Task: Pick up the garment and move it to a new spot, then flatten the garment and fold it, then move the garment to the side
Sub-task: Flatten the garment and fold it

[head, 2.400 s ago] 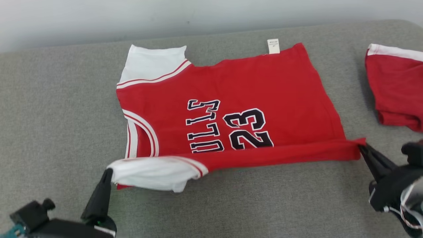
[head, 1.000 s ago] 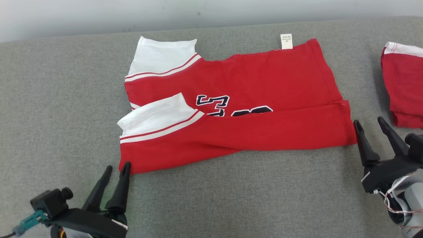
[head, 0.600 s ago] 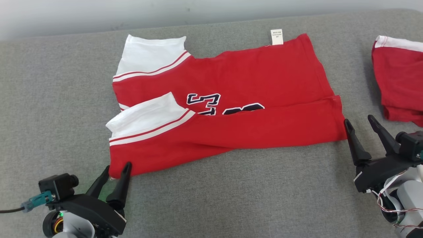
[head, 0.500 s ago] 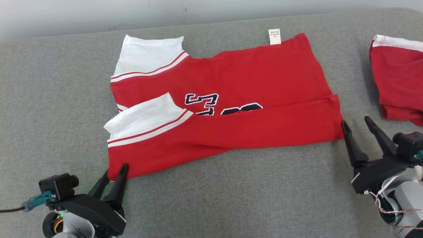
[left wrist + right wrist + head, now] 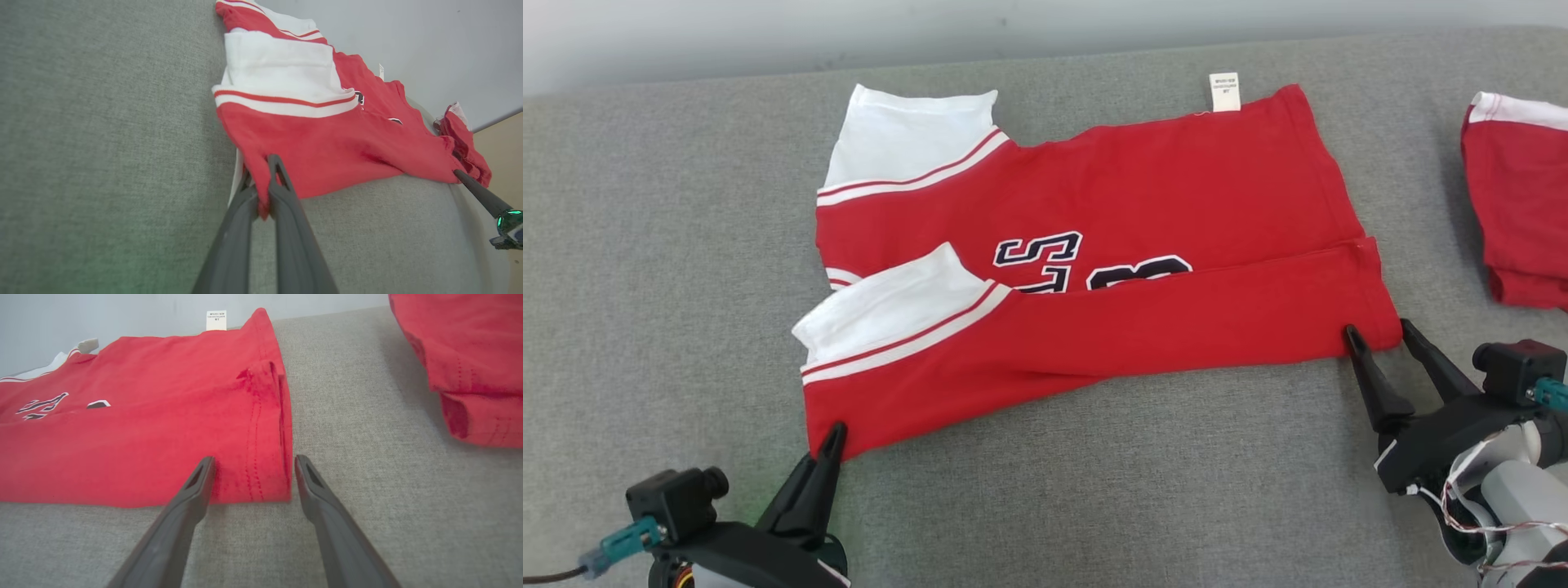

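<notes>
The garment point(image 5: 1143, 212) is a red jersey with white sleeves and dark lettering, lying on the grey cushion with its near edge folded up over the front. My left gripper point(image 5: 832, 434) is shut on the garment's near left corner; in the left wrist view its fingers point(image 5: 282, 192) pinch red cloth point(image 5: 327, 147). My right gripper point(image 5: 1376, 335) stands open, its fingertips straddling the garment's near right hem corner point(image 5: 269, 473) in the right wrist view.
A second red and white garment point(image 5: 1519, 204) lies at the right edge of the grey cushion point(image 5: 1094, 490). A pale wall point(image 5: 931, 33) runs behind the cushion's far edge. Bare cushion stretches along the near side and far left.
My left gripper has closed onto the garment's near left corner. My right gripper has slid left and slightly back until its open fingers straddle the near right corner.
</notes>
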